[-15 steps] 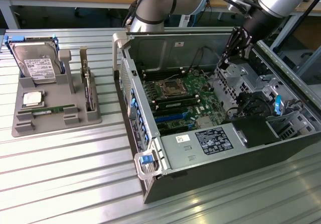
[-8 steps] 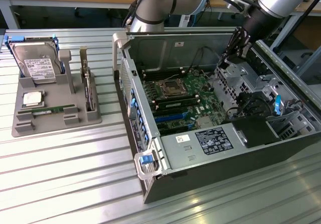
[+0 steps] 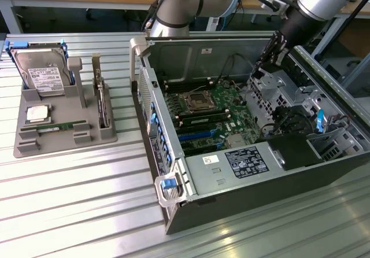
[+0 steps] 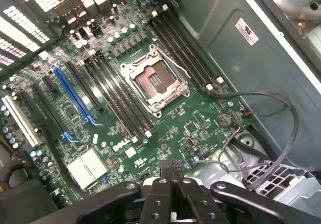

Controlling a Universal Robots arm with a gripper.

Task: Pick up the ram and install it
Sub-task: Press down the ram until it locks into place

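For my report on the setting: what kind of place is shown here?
Probably a robotics lab or workshop bench for computer assembly. An open computer case lies on a ribbed metal table, beside a grey parts holder with a hard drive, processor and the ram.

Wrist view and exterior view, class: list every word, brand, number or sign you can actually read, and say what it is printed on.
"DELL": white lettering on the green motherboard, in the wrist view.
White sticker on the grey case wall: print too small to read.
Black label on the silver power supply box: unreadable.
White label on the silver hard drive: unreadable.
Pale label on the thin green ram stick in the grey tray: unreadable.
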